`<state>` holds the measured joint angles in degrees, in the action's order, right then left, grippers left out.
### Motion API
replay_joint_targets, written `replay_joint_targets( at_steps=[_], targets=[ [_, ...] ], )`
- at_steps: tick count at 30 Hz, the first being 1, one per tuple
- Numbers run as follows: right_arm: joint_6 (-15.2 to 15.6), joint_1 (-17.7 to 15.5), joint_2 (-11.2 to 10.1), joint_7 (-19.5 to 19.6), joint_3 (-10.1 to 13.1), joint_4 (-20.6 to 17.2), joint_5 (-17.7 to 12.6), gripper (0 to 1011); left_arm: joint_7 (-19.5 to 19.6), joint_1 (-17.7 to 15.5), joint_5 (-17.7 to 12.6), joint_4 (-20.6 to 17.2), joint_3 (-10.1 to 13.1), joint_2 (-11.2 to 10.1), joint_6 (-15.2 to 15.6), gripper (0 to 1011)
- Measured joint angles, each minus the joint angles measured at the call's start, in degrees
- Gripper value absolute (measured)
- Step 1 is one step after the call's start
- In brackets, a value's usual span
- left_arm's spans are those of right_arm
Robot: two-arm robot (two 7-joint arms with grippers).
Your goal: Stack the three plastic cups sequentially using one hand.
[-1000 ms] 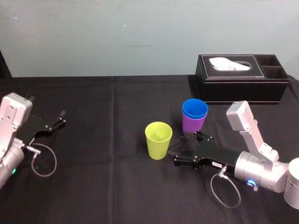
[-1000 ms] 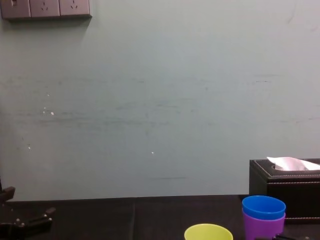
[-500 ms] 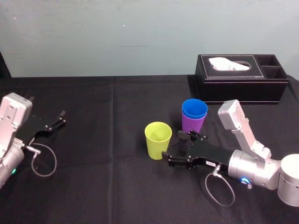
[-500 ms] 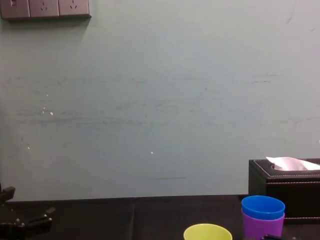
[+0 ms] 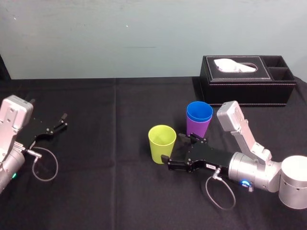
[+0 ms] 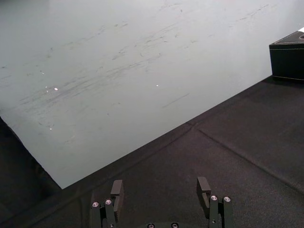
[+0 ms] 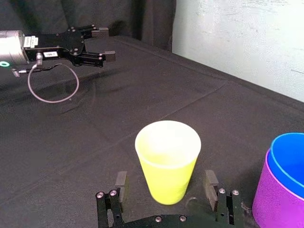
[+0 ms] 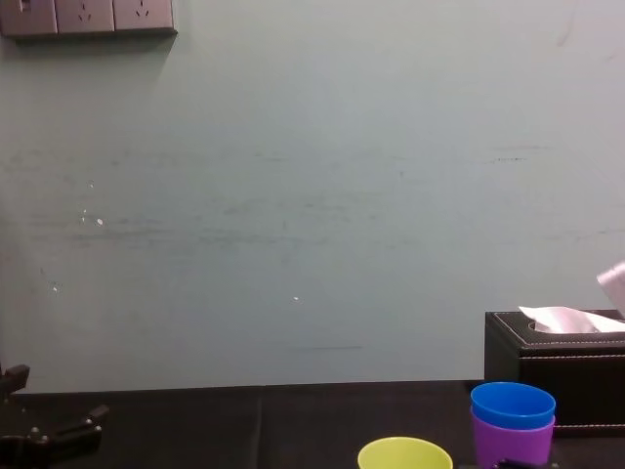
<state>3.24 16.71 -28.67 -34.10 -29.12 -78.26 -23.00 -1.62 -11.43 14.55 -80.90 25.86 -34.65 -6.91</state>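
Right gripper [image 5: 173,147] is advancing, open and empty, now flanking yellow cup [image 5: 162,143], the last unstacked. Left gripper [image 5: 64,120] idling, open.

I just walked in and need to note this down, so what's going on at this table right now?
The right gripper is low over the black cloth-covered table. Its open fingers sit on either side of the upright yellow-green plastic cup, not closed on it. Beside that, the blue plastic cup already sits nested inside the purple plastic cup. The left gripper rests open and idle at the table's far left. One cup is left to stack.
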Motion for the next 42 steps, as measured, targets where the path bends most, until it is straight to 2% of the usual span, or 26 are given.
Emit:
replay_joint_targets(
  at_steps=[42],
  targets=[
    [0.18,2.93,2.77,0.61,-1.15,3.29,2.08,1003,0.00,0.00,0.00,0.00,0.00,0.00,0.00,1010]
  ],
)
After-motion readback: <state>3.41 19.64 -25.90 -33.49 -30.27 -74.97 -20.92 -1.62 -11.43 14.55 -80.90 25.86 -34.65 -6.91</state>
